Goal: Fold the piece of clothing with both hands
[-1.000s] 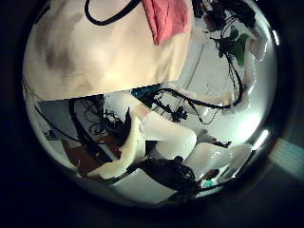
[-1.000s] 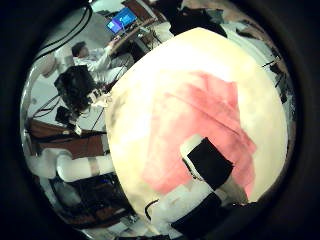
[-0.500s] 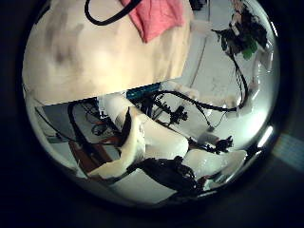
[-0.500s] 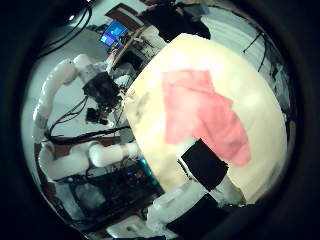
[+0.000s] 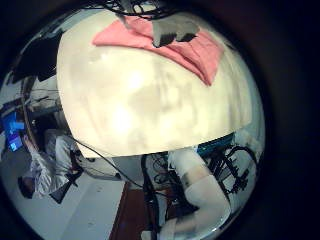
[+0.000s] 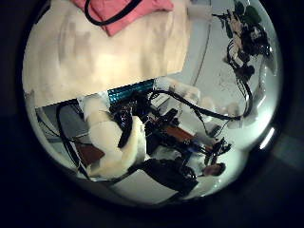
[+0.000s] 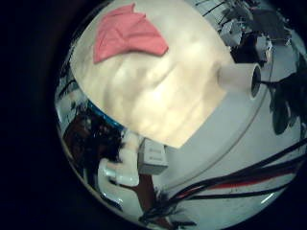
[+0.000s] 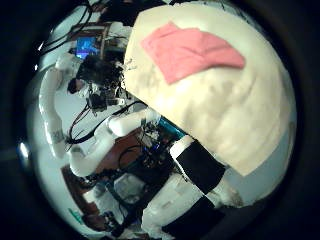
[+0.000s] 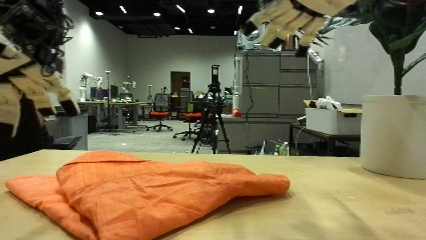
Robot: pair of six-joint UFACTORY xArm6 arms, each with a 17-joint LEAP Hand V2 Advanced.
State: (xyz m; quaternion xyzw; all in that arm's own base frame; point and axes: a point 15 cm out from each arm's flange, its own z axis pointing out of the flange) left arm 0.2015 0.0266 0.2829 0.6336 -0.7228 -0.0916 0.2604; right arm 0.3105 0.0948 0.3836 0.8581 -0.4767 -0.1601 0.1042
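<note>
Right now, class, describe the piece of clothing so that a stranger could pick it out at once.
Start at the pale wooden table. Lying on it, in front of the white cylindrical pot, is the garment, crumpled in soft folds. It is the only orange-pink cloth item there; nothing else on the table is soft or coloured.

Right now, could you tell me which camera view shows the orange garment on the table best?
The outside view: the orange garment fills the foreground, lying folded on the table with its creases clear and neither hand touching it. The right palm views show it whole but far off; the left palm views catch only part at the edge.
</note>
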